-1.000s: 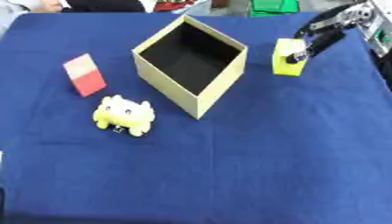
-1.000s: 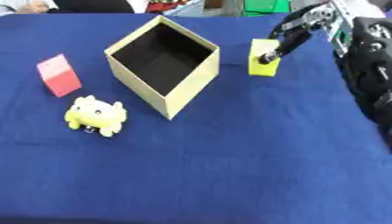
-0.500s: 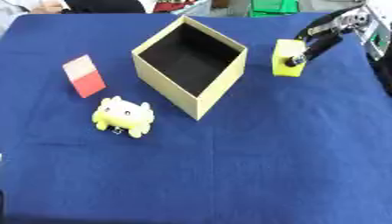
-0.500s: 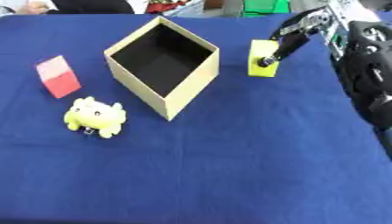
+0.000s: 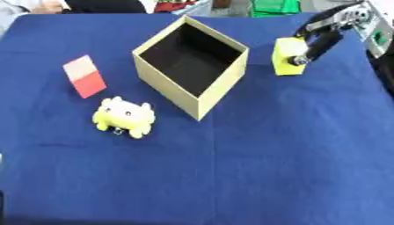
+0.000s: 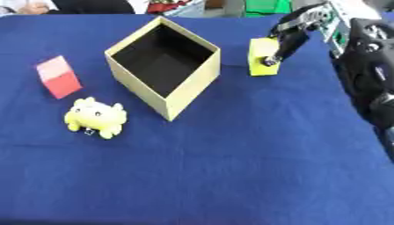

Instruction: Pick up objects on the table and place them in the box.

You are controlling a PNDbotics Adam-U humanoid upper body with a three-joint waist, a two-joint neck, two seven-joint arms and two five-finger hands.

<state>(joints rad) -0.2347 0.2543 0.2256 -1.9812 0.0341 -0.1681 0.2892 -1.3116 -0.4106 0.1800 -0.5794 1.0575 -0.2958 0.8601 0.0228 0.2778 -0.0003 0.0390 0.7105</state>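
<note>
An open tan cardboard box (image 5: 202,103) stands at the middle back of the blue table, its inside dark and bare. To its right is an upright yellow block (image 5: 285,57). My right hand (image 5: 317,43) comes in from the upper right; one dark finger lies down the block's right face and the rest of the hand reaches over its top. A red block (image 5: 85,77) lies left of the box. A yellow plush toy (image 5: 123,116) sits in front of the red block. My left hand shows in neither view.
The blue cloth (image 5: 254,176) covers the whole table, wide and flat in front of the box. My right arm's black casing (image 6: 369,74) fills the right edge. Green and red things (image 6: 265,6) lie beyond the far edge.
The right hand's finger is still at the yellow block. The block has shifted slightly left; the box, red block and plush toy stay where they were.
</note>
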